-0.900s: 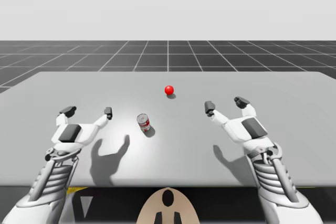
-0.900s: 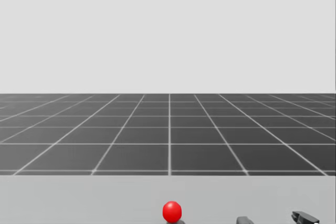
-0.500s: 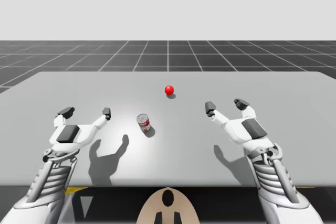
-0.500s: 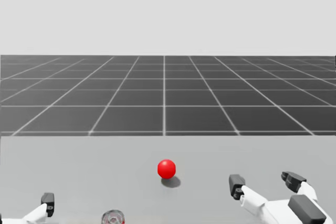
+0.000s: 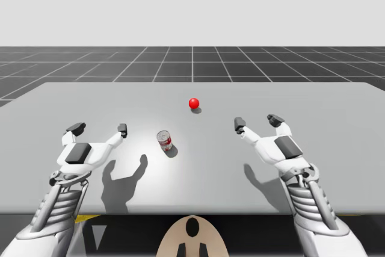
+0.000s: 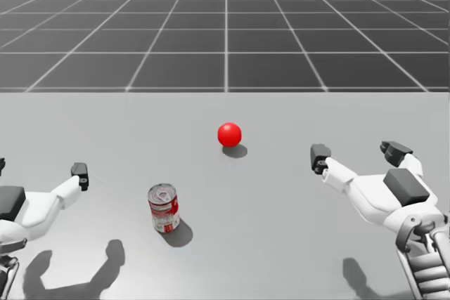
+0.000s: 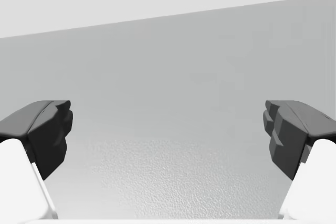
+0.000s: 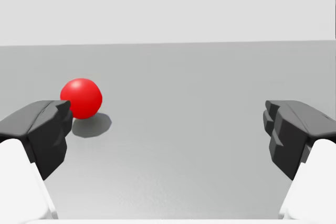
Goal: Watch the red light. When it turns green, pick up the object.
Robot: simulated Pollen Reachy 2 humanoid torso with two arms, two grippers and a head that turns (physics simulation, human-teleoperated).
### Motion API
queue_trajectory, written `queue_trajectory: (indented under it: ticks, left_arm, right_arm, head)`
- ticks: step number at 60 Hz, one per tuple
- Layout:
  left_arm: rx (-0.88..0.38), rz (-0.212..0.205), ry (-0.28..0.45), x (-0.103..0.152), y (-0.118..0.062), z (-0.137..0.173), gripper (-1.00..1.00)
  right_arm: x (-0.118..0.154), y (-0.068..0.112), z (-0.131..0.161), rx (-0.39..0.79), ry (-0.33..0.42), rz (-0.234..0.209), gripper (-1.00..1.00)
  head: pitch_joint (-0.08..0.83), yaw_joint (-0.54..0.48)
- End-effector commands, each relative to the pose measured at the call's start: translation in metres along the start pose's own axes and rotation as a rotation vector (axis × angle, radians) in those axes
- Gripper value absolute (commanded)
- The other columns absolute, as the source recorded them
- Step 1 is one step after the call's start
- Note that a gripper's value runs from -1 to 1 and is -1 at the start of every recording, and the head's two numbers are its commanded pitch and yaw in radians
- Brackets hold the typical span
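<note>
The signal ball point(image 5: 194, 103) on the grey tabletop point(image 5: 337, 148) glows red, so I judge this a moment for waiting. The red-and-white can point(image 5: 165, 141) stands upright at 7 o'clock from the ball. My left tool point(image 5: 100, 128) and right tool point(image 5: 257, 121) hover wide open and empty. The can is at 3 o'clock from the left one, within likely reach.

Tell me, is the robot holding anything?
No, nothing is held. The left gripper and right gripper are open and empty; the can stands apart from both.
</note>
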Motion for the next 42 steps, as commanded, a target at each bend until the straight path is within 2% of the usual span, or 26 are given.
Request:
queue_trajectory:
  ticks: [1,42]
  left_arm:
    - [0.000,-0.004,-0.001,0.0001,0.0001,-0.0003,-1.00]
    - [0.000,-0.006,-0.008,0.0002,-0.0004,0.0001,-1.00]
  right_arm:
    - [-0.0024,0.0019,-0.0009,-0.004,0.009,-0.007,-1.00]
    - [-0.0020,0.0026,-0.0005,-0.002,-0.005,0.002,-1.00]
  head:
    - [0.439,0.00]
    - [0.423,0.00]
